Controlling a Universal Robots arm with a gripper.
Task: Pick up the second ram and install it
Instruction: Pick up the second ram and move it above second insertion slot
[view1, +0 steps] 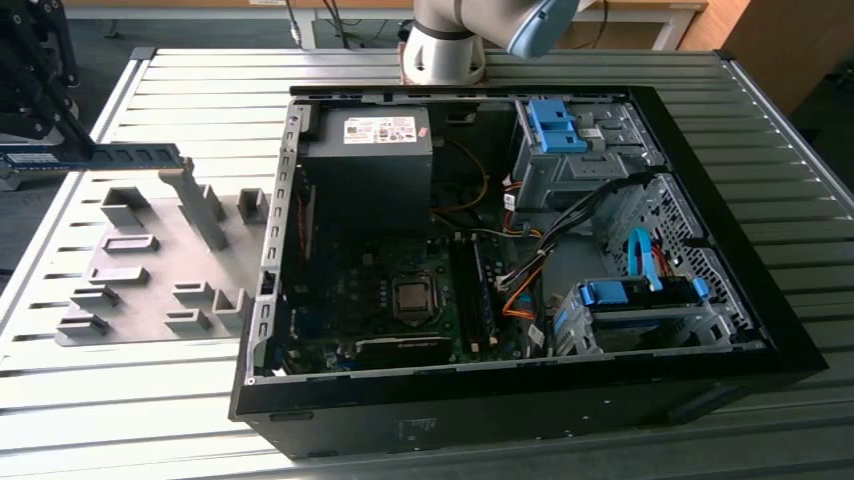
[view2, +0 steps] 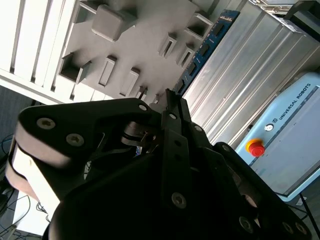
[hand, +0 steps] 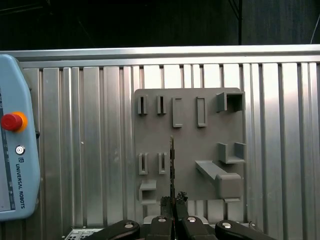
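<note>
Across the slatted aluminium table (view1: 160, 420) an open computer case (view1: 747, 330) is laid on its side towards the exterior view's right, with its motherboard (view1: 360, 310) exposed. Just beside the case, at the exterior view's left, a grey fixture plate (view1: 147, 270) with raised blocks is set flat. Over the far edge of that plate the gripper (view1: 74, 140) is hung, its jaws pinching the flat faces of the second ram (view1: 134, 155). The stick is held level on its long edge, well apart from the case. In the first wrist view it is seen edge-on (hand: 172, 160) over the plate.

The pick-up is judged done and the install not yet begun. A steady, square hold is judged to be needed, with the stick's lower edge kept parallel to the long black slots (view1: 467, 290).
</note>
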